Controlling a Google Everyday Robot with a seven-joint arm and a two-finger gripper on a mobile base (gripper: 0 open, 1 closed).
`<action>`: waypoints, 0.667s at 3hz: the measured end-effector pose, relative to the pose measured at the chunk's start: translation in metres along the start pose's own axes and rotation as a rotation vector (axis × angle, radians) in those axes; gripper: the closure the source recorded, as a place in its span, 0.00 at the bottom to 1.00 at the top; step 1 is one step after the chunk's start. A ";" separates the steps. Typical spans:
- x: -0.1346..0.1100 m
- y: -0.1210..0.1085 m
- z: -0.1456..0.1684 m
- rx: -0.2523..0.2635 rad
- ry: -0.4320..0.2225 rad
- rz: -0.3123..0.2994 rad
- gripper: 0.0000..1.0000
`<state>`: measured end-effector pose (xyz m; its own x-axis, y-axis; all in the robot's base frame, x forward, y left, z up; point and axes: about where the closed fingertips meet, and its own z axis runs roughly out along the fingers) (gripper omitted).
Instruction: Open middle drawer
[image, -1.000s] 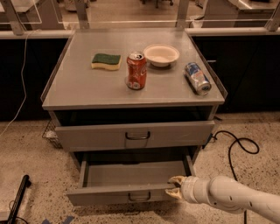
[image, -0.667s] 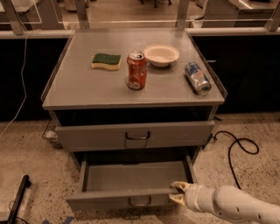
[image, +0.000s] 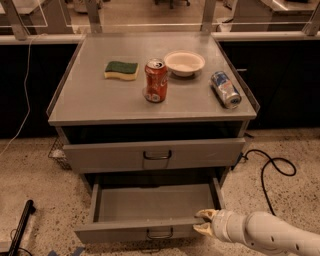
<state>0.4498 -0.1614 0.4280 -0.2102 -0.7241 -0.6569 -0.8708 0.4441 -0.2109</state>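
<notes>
The middle drawer (image: 120, 233) is a low, wide grey front with a small dark loop handle (image: 160, 233). It stands pulled well out at the bottom of the view, and its grey inside (image: 150, 202) is bare. My gripper (image: 201, 221) comes in from the lower right on a white arm (image: 265, 235). Its pale fingers (image: 205, 214) pinch the top edge of the drawer's front panel near its right end.
The grey drawer front above (image: 110, 156) has its own loop handle. On the cabinet top (image: 90, 107) are a yellow-green sponge (image: 121, 70), an upright red can (image: 155, 81), a white bowl (image: 184, 62) and a blue can lying down (image: 225, 89). A black cable (image: 270, 167) lies on the floor at right, a black bar (image: 20, 225) at left.
The middle drawer has slid further out toward the camera. My gripper has moved with it, toward the front, staying at the right end of its front edge.
</notes>
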 end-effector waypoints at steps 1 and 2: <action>0.000 0.000 0.000 0.000 0.000 0.000 0.59; 0.000 0.000 0.000 0.000 0.000 0.000 0.35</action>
<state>0.4498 -0.1614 0.4280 -0.2102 -0.7241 -0.6569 -0.8708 0.4441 -0.2109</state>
